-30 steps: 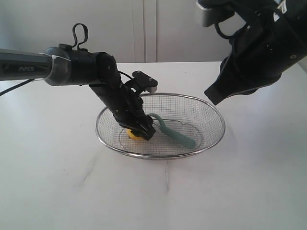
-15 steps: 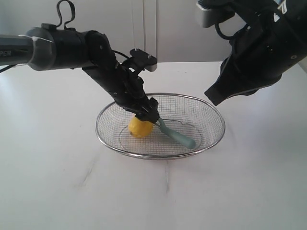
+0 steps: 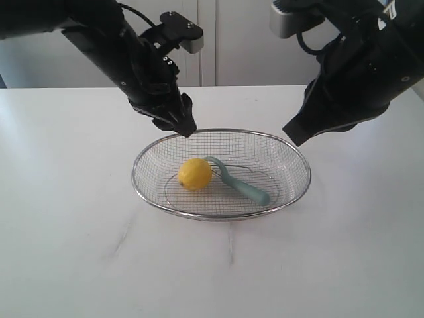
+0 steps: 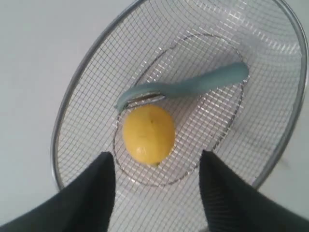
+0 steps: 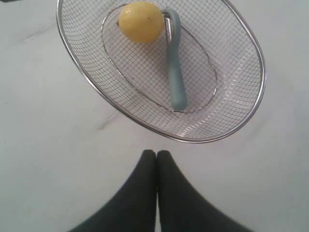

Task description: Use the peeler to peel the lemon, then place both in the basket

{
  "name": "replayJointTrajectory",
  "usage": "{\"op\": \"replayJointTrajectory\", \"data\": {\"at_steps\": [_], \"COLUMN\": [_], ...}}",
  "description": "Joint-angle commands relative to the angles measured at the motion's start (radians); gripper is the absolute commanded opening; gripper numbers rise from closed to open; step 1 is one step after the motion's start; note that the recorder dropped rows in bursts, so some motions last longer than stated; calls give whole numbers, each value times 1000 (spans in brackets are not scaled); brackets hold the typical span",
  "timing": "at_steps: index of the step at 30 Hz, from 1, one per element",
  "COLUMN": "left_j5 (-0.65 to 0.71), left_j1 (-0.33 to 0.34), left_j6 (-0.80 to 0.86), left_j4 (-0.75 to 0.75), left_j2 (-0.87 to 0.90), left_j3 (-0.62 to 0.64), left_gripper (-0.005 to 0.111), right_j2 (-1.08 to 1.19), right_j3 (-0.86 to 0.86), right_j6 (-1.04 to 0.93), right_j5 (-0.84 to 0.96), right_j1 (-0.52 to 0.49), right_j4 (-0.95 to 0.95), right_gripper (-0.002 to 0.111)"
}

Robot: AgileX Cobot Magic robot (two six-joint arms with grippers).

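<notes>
The yellow lemon (image 3: 195, 173) lies in the wire mesh basket (image 3: 289, 150), touching the hooked head of the teal peeler (image 3: 244, 186), which rests beside it on the basket floor. My left gripper (image 3: 186, 128) hangs open above the basket's back-left rim, holding nothing. In the left wrist view the lemon (image 4: 148, 134) and the peeler (image 4: 193, 87) lie beyond the open gripper (image 4: 157, 162). My right gripper (image 3: 295, 132) is raised at the basket's right side, shut and empty. From the right wrist view the gripper (image 5: 156, 153) sits outside the basket (image 5: 212, 137), which holds the lemon (image 5: 140, 21) and peeler (image 5: 175, 72).
The basket stands in the middle of a white table (image 3: 79, 252). A white cabinet wall (image 3: 225, 40) rises behind the table. Both black arms hang above the back half of the table.
My left gripper has let go of the lemon in the basket, closed a little, and risen back and to the left. The right arm has not moved.
</notes>
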Motion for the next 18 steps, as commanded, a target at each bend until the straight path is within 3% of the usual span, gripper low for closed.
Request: {"op": "replayJointTrajectory", "data": {"at_steps": [1, 12, 18], "left_j5": [121, 336, 392], "left_j1": [0, 0, 0], "left_j6": [-2, -121, -184], "left_j4": [52, 183, 183], "left_j2": [-71, -201, -292], "left_j3": [3, 5, 37], "left_gripper": [37, 3, 0], "right_j2": [-6, -6, -6], "right_j3": [-4, -4, -4], "right_j6": [5, 5, 5], "right_j5": [3, 3, 3], "right_j1": [-2, -2, -2], "right_j4": [4, 4, 4], "right_gripper": [0, 0, 0]}}
